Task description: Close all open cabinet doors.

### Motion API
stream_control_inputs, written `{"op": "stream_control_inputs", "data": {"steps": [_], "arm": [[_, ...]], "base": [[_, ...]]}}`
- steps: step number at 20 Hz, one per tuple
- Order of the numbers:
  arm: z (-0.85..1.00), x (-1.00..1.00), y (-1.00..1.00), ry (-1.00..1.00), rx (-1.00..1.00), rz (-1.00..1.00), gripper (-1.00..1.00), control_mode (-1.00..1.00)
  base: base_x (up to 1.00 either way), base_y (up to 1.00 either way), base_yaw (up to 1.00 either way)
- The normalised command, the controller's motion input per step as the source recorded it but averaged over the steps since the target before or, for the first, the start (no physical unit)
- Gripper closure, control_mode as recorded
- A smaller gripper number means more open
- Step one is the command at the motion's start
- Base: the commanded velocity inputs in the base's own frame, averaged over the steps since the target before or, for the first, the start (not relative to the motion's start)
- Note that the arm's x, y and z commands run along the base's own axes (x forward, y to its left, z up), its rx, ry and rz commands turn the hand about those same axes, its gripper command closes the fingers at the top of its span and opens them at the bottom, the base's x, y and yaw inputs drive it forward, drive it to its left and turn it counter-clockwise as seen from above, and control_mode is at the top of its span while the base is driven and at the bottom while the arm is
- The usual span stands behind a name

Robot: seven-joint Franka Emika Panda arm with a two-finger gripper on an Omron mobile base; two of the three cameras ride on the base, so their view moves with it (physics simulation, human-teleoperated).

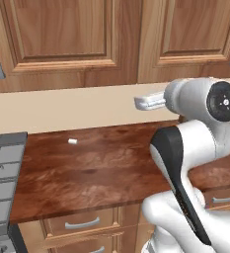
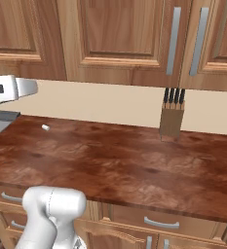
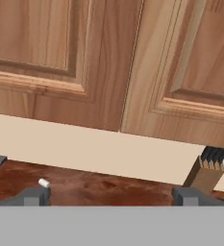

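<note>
Two tall medium-brown wooden cabinet doors [image 3: 65,57] with framed raised panels hang on the wall ahead of me, above the dark reddish wood counter [image 1: 101,168]. My gripper [image 3: 111,196] stands spread wide, holding nothing. Right, a wooden knife block [image 2: 172,121] with black handles stands against the backsplash.

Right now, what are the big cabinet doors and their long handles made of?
The cabinet doors look like brown wood with a smooth finish: grain lines show across the raised panels. Their long handles look like grey metal, plain and matte, though painted plastic would look alike.
</note>
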Motion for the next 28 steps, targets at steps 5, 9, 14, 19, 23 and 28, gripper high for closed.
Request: {"op": "stream_control_inputs", "data": {"steps": [5,9,14,19,23,28], "arm": [[-0.04,-0.23,-0.59,0.0,0.05,0.0,-1.0,-1.0],[0.0,-0.22,-0.32,0.0,0.04,-0.01,-1.0,-1.0],[0.0,-0.33,-0.4,0.0,0.07,0.0,-1.0,-1.0],[0.0,-0.47,-0.35,0.0,0.08,0.0,-1.0,-1.0],[-0.02,-0.52,-0.09,0.0,0.03,0.0,-1.0,-1.0],[0.0,-0.37,0.0,0.0,0.0,0.0,-1.0,-1.0]], "base": [[0.0,0.0,0.0],[0.0,0.0,0.0],[0.0,0.0,0.0],[0.0,0.0,0.0],[0.0,0.0,0.0],[0.0,0.0,0.0]]}}
